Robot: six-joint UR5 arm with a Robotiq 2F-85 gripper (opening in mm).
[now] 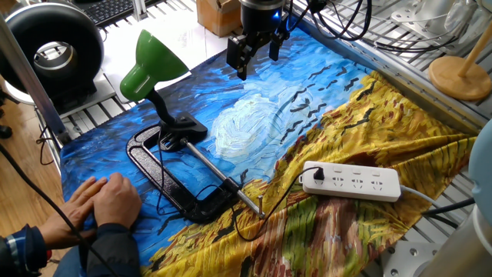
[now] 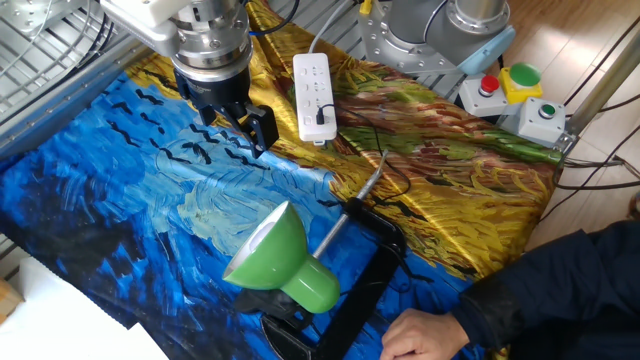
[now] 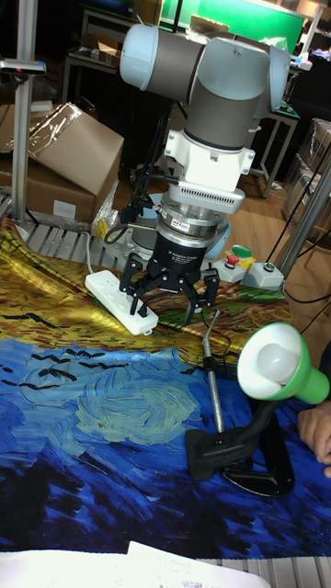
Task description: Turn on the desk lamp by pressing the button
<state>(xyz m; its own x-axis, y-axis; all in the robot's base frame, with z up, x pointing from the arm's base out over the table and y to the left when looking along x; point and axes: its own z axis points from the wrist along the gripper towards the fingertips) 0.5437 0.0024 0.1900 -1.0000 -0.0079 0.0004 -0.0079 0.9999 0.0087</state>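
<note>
Green cone-shaded desk lamp (image 1: 154,61) with black bendy neck on cloth-covered surface (image 1: 346,131), well apart from black two-finger claw (image 1: 257,66). Hangs straight down over blue cloth, spread wide, gripping nothing.

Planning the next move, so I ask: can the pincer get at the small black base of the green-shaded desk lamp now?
Probably yes. The open pincer hangs above bare painted cloth, apart from the black lamp base, and nothing stands between them. The green cone shade leans aside, not over the base.
</note>
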